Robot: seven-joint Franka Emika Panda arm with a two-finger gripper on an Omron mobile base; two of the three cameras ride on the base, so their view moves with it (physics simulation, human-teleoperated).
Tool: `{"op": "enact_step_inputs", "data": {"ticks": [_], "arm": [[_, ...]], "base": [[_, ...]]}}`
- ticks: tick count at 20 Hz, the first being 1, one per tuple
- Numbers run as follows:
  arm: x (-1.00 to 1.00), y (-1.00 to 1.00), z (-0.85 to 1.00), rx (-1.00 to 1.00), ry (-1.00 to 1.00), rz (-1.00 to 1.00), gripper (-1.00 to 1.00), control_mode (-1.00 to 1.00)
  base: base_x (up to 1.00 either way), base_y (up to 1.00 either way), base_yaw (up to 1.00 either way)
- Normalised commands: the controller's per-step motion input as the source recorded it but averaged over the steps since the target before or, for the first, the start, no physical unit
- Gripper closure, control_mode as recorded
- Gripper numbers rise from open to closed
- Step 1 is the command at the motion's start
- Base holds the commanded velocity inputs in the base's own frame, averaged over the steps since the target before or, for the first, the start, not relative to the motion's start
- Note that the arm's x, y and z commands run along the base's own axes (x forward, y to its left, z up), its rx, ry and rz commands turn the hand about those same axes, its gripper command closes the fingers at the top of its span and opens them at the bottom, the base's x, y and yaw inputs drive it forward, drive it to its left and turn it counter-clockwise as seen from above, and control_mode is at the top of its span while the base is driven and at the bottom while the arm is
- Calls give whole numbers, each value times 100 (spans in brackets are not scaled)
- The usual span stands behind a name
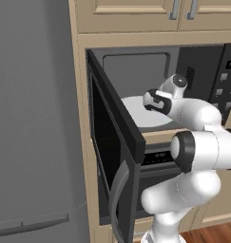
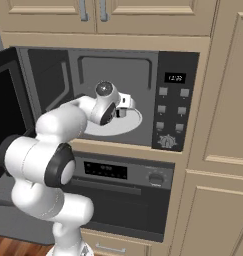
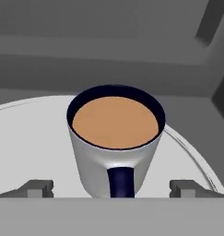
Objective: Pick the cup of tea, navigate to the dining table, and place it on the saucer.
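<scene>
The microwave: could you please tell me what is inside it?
A pale round turntable carries the cup of tea, full of light brown liquid. The open hand straddles it; the cup's base is hidden.

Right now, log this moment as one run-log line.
stage: reaching for pick | gripper: open, straddling cup of tea | cup: upright on microwave turntable, handle toward hand | microwave door: open

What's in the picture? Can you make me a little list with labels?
Place: inside an open microwave, door swung out
Cup: white, full of light brown tea, upright on the round turntable
Handle: dark, facing the gripper
Gripper: open, one fingertip either side of the cup, not gripping yet
Below: an oven
Above: beige cabinets
</scene>
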Motion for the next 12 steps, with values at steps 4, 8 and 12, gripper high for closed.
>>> {"op": "enact_step_inputs", "data": {"ticks": [4,8,12], "arm": [[15,0,-20,0,3,0,-100,-100],[14,0,-23,0,7,0,100,-100],[12,0,-19,0,4,0,100,-100]], "base": [[0,0,0],[0,0,0],[0,0,0]]}}
